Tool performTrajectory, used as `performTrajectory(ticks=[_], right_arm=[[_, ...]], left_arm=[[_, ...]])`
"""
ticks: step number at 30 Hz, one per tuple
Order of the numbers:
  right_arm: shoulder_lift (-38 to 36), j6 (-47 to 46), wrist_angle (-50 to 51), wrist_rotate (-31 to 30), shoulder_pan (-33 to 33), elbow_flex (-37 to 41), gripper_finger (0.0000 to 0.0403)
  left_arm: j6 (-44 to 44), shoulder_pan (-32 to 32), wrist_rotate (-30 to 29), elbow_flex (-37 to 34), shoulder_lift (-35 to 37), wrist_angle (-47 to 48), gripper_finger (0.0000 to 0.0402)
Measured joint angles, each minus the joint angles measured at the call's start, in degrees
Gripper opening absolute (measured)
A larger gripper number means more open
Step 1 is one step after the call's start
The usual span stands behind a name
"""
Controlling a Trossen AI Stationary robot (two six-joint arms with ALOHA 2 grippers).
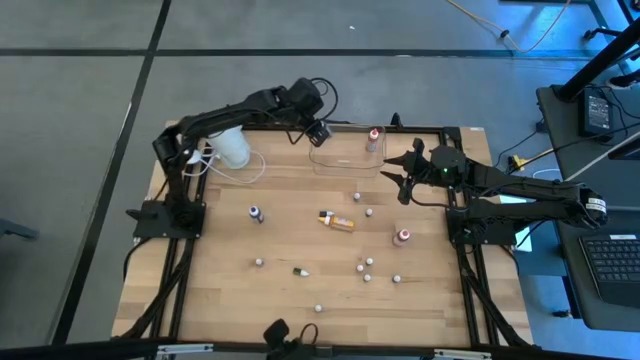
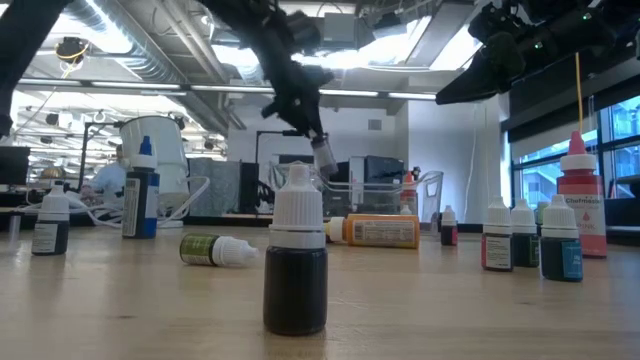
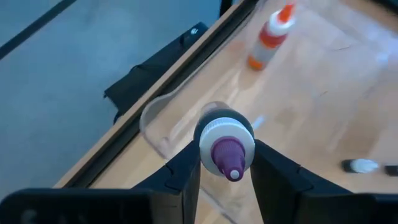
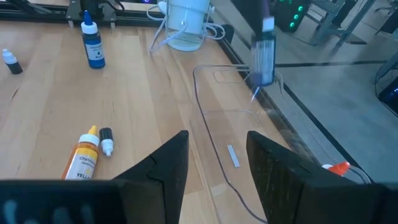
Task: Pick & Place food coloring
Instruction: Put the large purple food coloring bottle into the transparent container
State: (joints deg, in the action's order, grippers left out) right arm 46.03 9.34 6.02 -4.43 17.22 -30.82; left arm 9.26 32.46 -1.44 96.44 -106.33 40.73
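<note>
High view: the left gripper (image 1: 320, 131) sits in the upper middle of the frame, at the left end of the clear tub (image 1: 345, 160), which lies along the far edge of the tabletop (image 1: 230, 290). An orange-capped bottle (image 1: 373, 139) already stands in the tub's right end. The right gripper (image 1: 400, 172) waits just right of the tub, and is nearer the loose bottles in mid-frame.

Low view: in the upper centre the left arm hangs a purple bottle (image 2: 325, 156) above the tub's rim, its long axis tilted off vertical, tip up.

Left wrist view: the jaws are closed narrow on the purple bottle (image 3: 226, 148). Its cap and nozzle point toward the camera in the lower centre, so its long axis runs along the fingers (image 3: 186, 174). The tub's rounded corner lies directly beyond it, so I judge the release needs only a short drop.

Right wrist view: the right arm's jaws stand partly apart at the bottom of the frame, holding nothing. The purple bottle (image 4: 263, 56) hangs at upper right over the tub's far end, while the yellow bottle (image 4: 79, 157) lies on its side at lower left.
</note>
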Motion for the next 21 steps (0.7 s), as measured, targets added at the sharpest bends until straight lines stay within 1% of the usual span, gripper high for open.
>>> performTrajectory(ticks=[13, 21], right_arm=[[-0.01, 0.04, 0.02, 0.0, -0.01, -0.01, 0.0165], [0.01, 0.11, 0.0, 0.0, 0.01, 0.01, 0.0165]], left_arm=[[-0.02, 0.72, -0.64, 0.0, -6.77, -0.38, 0.012], [0.26, 0.71, -1.67, 0.0, -8.8, -0.56, 0.0123]])
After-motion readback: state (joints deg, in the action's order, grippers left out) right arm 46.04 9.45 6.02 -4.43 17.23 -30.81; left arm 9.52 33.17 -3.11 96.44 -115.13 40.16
